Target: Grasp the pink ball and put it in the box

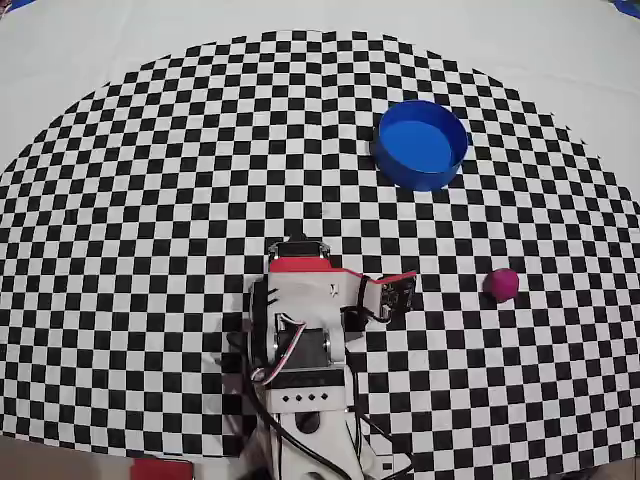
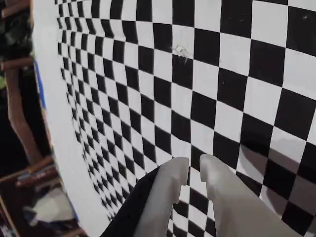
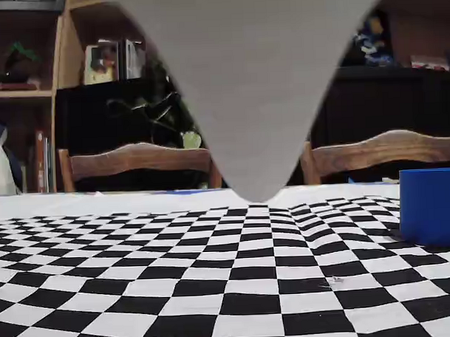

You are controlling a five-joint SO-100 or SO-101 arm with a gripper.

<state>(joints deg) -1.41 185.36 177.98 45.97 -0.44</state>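
Observation:
In the overhead view the pink ball (image 1: pixel 502 283) lies on the checkered cloth at the right. The box (image 1: pixel 422 143), a round blue tub, stands farther back and is empty; the fixed view shows its wall at the right edge (image 3: pixel 432 206). My gripper (image 1: pixel 397 294) is folded near the arm's base, about a hand's width left of the ball. In the wrist view my gripper (image 2: pixel 194 165) shows two pale fingers (image 2: pixel 170 190) with only a thin slit between them and nothing held. Neither the ball nor the box appears in the wrist view.
The arm's base (image 1: pixel 300 340) and its cables sit at the cloth's front middle. A grey wedge (image 3: pixel 251 79) blocks the upper middle of the fixed view. Wooden chairs (image 3: pixel 136 160) and shelves stand beyond the table's far edge.

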